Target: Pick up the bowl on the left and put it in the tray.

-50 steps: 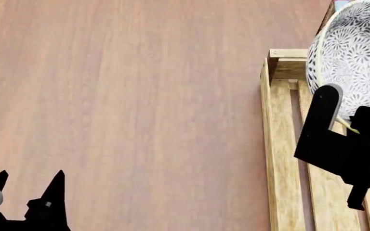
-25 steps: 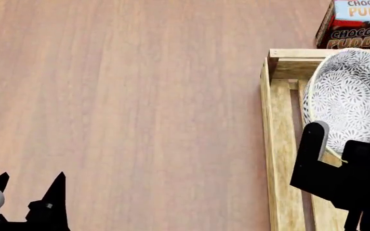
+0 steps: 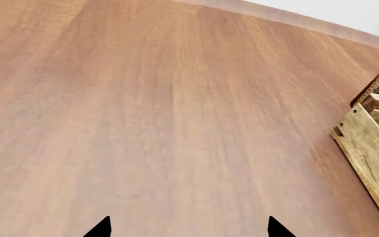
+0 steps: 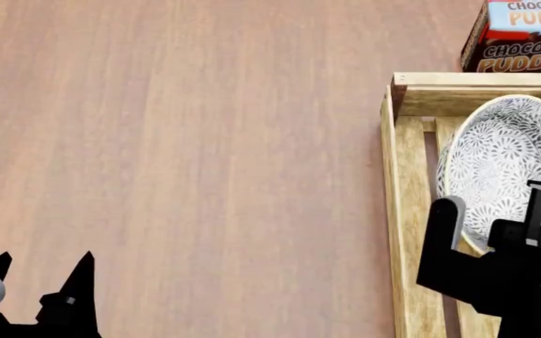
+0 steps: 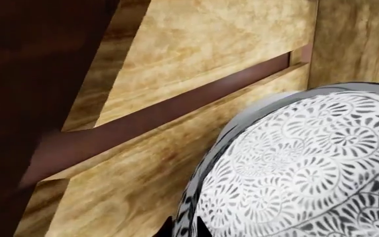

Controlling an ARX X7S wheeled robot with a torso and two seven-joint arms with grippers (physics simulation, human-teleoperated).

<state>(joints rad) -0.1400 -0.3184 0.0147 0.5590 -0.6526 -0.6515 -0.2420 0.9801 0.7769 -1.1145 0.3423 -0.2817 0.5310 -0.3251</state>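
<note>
Right gripper (image 4: 489, 227) clamped on bowl (image 4: 501, 165) rim inside tray (image 4: 404, 211) | pudding box (image 4: 520, 35) just beyond | left gripper (image 4: 40, 271) spread open over bare table (image 4: 205, 141)

The right gripper (image 4: 489, 218) has lowered the bowl (image 4: 501, 165) from above the tray (image 4: 405, 211) down into it, uncovering the pudding box (image 4: 520, 35).
</note>
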